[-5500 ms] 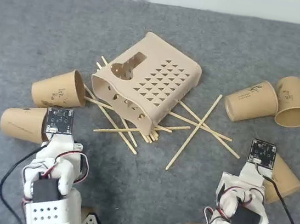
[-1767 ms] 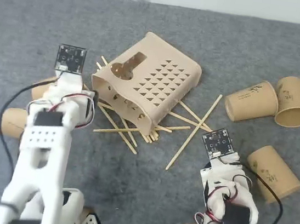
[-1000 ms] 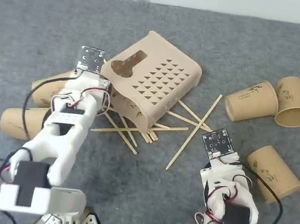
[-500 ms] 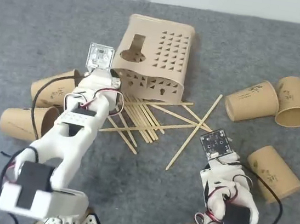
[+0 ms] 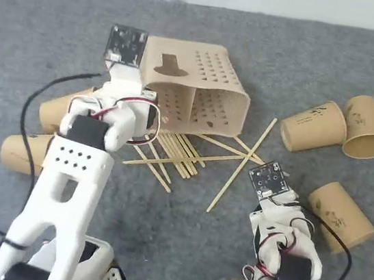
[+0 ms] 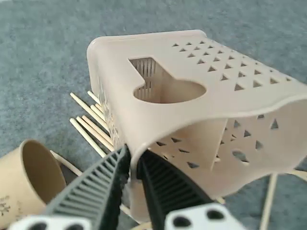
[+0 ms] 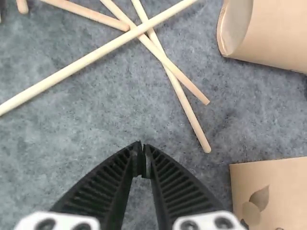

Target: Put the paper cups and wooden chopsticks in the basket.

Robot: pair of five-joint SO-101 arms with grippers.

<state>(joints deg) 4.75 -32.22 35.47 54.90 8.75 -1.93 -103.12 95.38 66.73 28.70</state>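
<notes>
Both arms were white plastic. The left arm had a perforated shell, a black servo, red and white wires and a looping black cable. The right arm looked alike. Each carried a dark square board. The left gripper and right gripper had black ribbed fingers on white bases with round holes.

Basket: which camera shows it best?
The high view: nearly the whole basket is visible. The left wrist view shows it close up, its rim pinched by the left tool. The right wrist view faces chopsticks and cups.
</notes>
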